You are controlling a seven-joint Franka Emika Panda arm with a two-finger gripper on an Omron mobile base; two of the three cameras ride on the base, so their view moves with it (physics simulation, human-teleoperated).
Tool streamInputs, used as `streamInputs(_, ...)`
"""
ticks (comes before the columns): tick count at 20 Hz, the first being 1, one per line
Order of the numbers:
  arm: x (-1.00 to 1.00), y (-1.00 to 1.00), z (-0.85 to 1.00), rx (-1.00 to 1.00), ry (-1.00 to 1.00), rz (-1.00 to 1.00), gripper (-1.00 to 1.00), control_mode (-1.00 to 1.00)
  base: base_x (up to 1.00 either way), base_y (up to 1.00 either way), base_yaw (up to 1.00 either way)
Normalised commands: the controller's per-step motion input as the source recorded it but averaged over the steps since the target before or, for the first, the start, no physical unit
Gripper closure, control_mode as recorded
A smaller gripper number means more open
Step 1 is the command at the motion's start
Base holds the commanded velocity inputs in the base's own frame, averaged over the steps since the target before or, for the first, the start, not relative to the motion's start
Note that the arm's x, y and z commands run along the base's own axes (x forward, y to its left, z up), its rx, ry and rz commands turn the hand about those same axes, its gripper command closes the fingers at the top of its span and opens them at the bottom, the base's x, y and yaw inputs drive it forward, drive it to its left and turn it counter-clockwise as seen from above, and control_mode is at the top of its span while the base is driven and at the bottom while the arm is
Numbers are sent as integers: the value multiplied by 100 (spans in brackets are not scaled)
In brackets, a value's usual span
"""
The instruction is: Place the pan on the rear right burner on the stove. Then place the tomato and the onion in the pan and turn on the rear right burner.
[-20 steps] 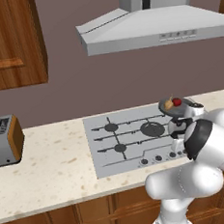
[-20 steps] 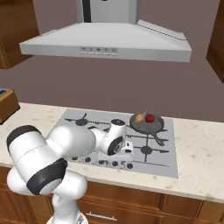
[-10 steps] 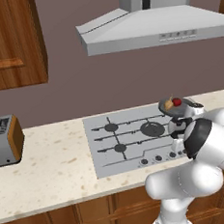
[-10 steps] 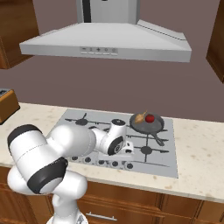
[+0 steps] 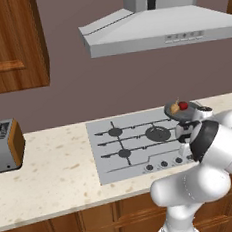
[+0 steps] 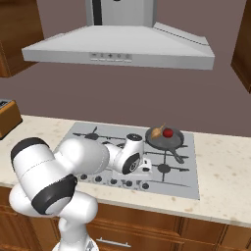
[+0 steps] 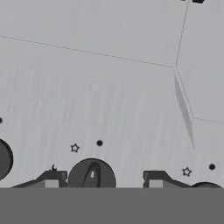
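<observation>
Dark round knob (image 7: 91, 175) on the silver stove (image 7: 109, 87) sits between our hand's (image 7: 103, 177) spread fingers. We think it is hard and smooth; pinch its sides.

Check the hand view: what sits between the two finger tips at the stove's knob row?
One round dark knob sits between the gripper finger tips, nearer one tip, with bare silver-grey stove surface around it. Whether the tips touch it cannot be told.
</observation>
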Motion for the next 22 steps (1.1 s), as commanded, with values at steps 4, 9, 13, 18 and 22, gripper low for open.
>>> streamInputs(4,-22,24,0,0,0,-9,100,-100,0,0,0)
streamInputs(9,-15,43,-2,0,0,-13,100,-100,0,0,0)
streamInputs(13,0,13,-9,0,0,-12,100,-100,0,0,0)
streamInputs(18,1,0,-2,0,0,-1,100,-100,0,0,0)
streamInputs(22,0,-11,-8,0,1,0,100,-100,0,0,0)
